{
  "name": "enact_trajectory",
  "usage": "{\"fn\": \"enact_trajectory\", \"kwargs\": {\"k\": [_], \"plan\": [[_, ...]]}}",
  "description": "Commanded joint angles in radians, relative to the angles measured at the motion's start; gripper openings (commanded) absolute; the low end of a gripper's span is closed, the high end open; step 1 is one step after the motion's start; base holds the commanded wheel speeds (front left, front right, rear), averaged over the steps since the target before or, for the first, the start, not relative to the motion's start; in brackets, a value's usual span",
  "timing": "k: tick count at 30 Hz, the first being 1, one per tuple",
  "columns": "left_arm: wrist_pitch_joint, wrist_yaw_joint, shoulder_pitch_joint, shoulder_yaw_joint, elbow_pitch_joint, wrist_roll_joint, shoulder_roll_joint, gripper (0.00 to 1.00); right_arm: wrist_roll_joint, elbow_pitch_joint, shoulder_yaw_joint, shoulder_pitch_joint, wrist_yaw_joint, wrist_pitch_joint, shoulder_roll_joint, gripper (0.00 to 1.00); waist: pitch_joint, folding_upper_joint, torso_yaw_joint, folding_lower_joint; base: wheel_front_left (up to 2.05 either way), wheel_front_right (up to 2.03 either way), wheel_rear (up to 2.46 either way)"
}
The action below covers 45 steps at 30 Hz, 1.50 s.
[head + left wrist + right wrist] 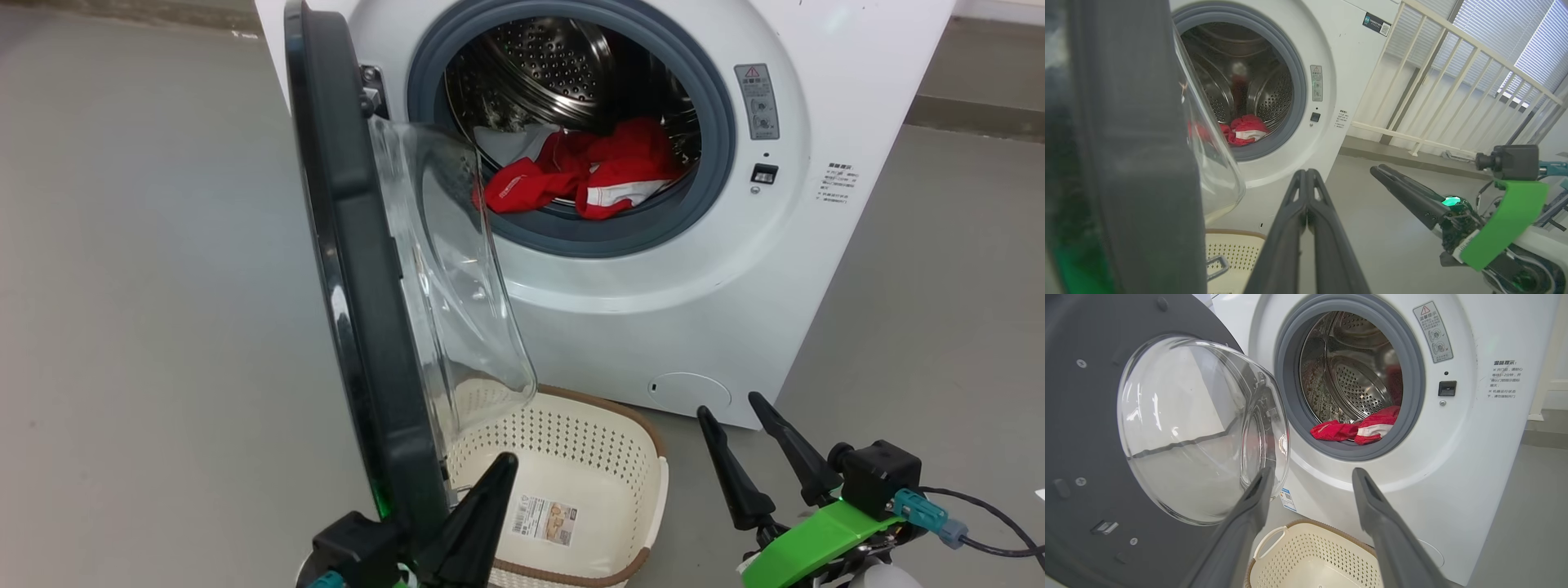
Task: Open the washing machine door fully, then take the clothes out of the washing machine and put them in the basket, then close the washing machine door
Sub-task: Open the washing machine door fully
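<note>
A: While the washing machine door (pixel 359 269) stands swung out, where are the clothes (pixel 588 171)?
B: In the drum (pixel 547 65), at the gasket (pixel 620 233); left gripper (pixel 1306 173) closed, empty; right gripper (pixel 729 406) spread, empty.

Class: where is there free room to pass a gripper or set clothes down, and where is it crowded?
Free: the drum mouth above the clothes, ringed by the gasket; the empty basket; floor left of the washing machine door. Crowded: the basket's left end, below the door's glass, by the left gripper.
</note>
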<state>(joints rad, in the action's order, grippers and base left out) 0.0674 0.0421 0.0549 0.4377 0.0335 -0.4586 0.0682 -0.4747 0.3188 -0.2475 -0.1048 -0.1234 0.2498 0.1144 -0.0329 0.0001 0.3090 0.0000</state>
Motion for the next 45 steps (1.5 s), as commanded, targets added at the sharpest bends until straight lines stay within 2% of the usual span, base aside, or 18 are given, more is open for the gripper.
{"fn": "enact_trajectory", "kwargs": {"k": [1, 9, 21, 34, 45], "plan": [[0.004, -0.015, 0.014, -0.034, -0.003, -0.005, -0.007, 0.00, -0.003, -0.019, -0.026, -0.037, -0.007, 0.012, 0.005, 1.00, 0.001, -0.0001, -0.001, 0.0000, 0.00, 0.00, 0.00], [0.039, -0.061, 0.024, -0.094, -0.066, -0.027, -0.004, 0.00, -0.008, -0.010, -0.029, -0.038, -0.007, 0.012, 0.006, 1.00, 0.007, -0.0001, 0.008, 0.0000, 0.00, 0.00, 0.00], [0.053, -0.112, -0.021, -0.192, -0.051, -0.046, 0.064, 0.00, -0.017, 0.004, -0.041, -0.042, -0.007, 0.012, 0.003, 1.00, 0.010, -0.0001, 0.041, 0.0000, 0.00, 0.00, 0.00], [0.014, -0.158, 0.009, -0.339, -0.069, -0.078, 0.190, 0.00, -0.021, 0.009, -0.042, -0.049, -0.007, 0.012, -0.004, 1.00, 0.025, -0.0001, 0.086, 0.0000, 0.00, 0.00, 0.00], [-0.012, -0.139, 0.147, -0.435, -0.239, -0.109, 0.314, 0.00, -0.014, 0.011, -0.039, -0.074, -0.007, 0.012, -0.011, 1.00, 0.075, -0.0001, 0.110, 0.0000, 0.00, 0.00, 0.00]]}}
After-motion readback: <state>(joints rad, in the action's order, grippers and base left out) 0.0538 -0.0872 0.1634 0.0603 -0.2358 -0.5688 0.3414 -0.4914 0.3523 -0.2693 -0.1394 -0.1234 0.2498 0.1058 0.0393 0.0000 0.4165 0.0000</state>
